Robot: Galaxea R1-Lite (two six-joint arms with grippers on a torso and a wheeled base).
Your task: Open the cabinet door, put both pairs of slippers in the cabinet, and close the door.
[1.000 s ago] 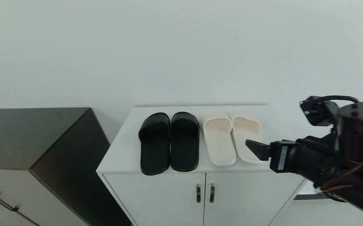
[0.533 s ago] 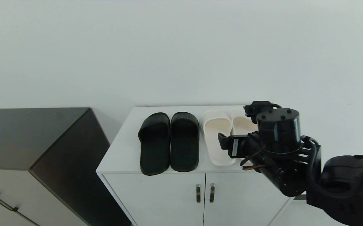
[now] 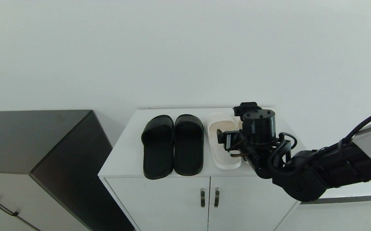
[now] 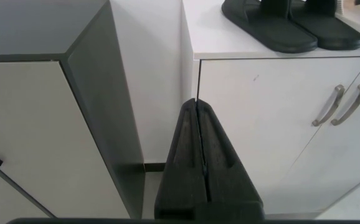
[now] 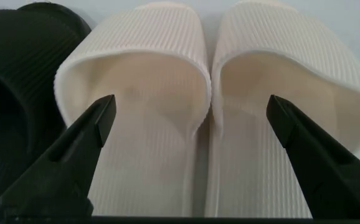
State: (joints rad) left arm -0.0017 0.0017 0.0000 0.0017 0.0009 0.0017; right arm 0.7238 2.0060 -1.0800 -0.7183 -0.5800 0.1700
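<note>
Right wrist view | we are holding the right gripper (image 5: 190,102) wide open, empty, straddling both cream ribbed foam slippers (image 5: 149,68), likely to pinch them together | left gripper (image 4: 197,107) closed, empty

Cream slippers (image 5: 167,37) ribbed matt foam; black slippers (image 3: 188,147) matt, rubbery; cabinet handles (image 3: 202,197) brushed metal.

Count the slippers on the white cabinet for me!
4, all on the cabinet top: left black slipper, right black slipper, inner white slipper, and outer white slipper, mostly hidden behind the right arm.
</note>
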